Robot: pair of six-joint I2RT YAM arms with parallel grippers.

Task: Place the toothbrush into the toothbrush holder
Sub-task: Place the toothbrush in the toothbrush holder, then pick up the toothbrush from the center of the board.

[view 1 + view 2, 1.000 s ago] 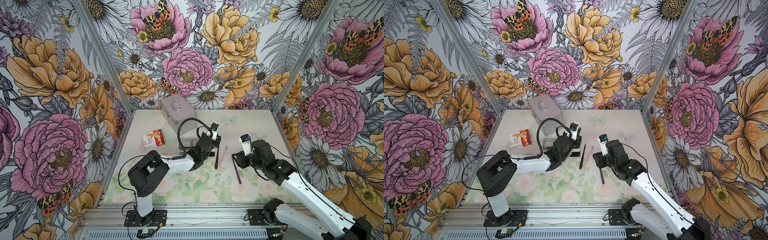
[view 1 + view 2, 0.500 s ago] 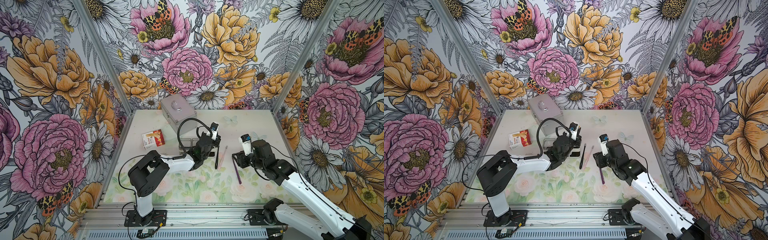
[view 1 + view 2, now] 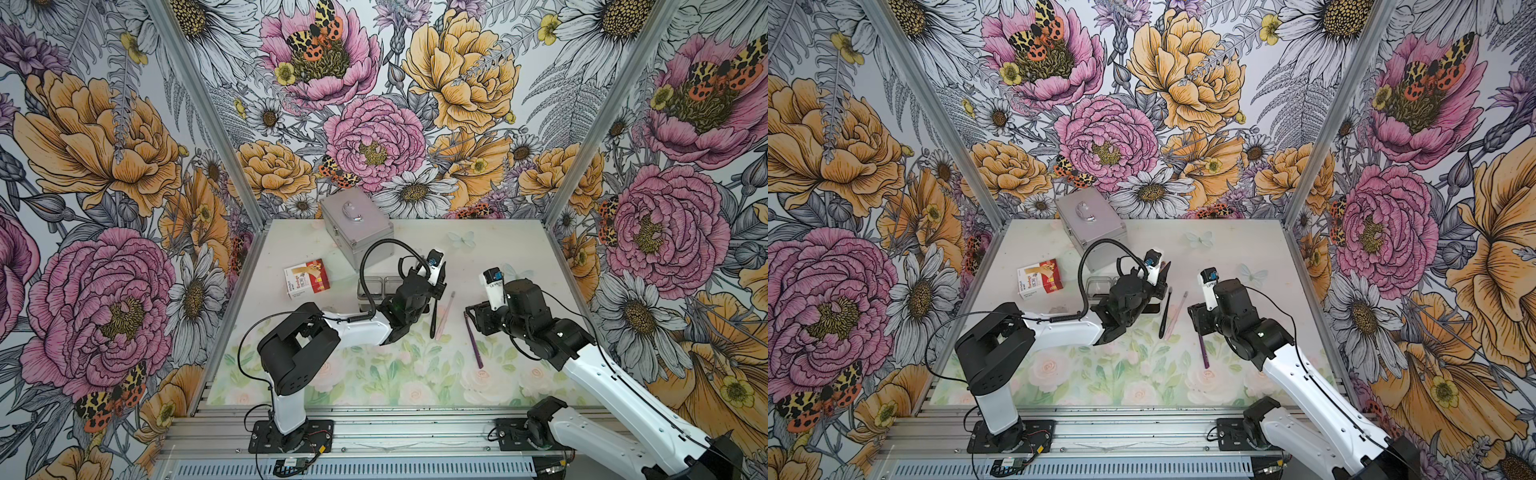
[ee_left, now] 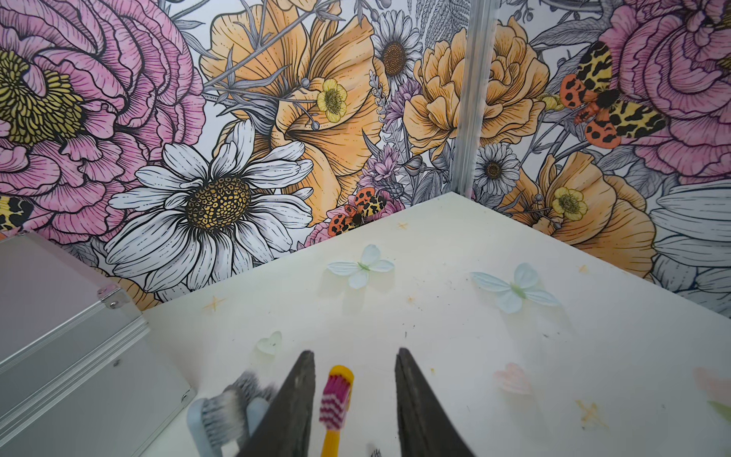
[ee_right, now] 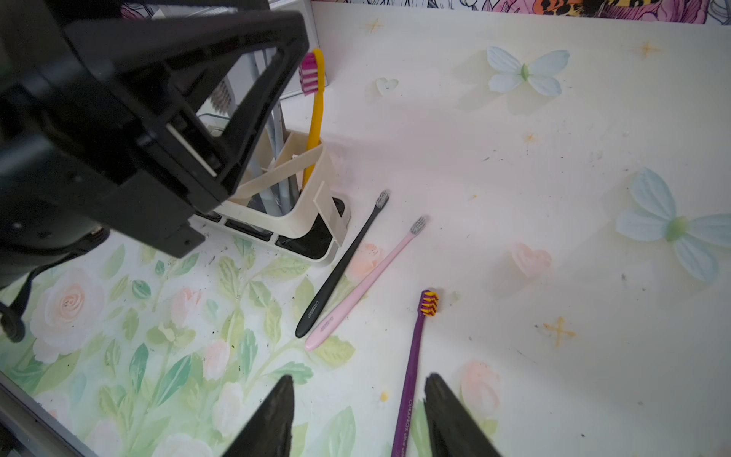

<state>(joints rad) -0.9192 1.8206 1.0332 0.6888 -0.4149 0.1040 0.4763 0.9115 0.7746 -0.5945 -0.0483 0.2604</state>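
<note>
The toothbrush holder point(image 5: 304, 198), a white rack on a dark base, stands mid-table under my left gripper point(image 4: 354, 368); its clear cups point(image 3: 376, 286) show in both top views. A yellow toothbrush point(image 5: 314, 118) with pink-and-white bristles point(image 4: 336, 399) stands upright in the white end compartment. The left jaws are open on either side of its head, with a gap on each side. Grey-bristled brushes point(image 4: 221, 411) stand beside it. My right gripper point(image 5: 360, 379) is part open, well above a purple toothbrush point(image 5: 415, 348) lying on the mat.
A black toothbrush point(image 5: 340, 265) and a pink one point(image 5: 368, 281) lie side by side just right of the holder. A silver metal case point(image 3: 357, 232) stands at the back, behind the holder. A red-and-white bandage box point(image 3: 306, 278) lies to the left.
My left gripper's jaws have parted around the yellow toothbrush, which stays upright in the holder. Neither arm has shifted noticeably.
</note>
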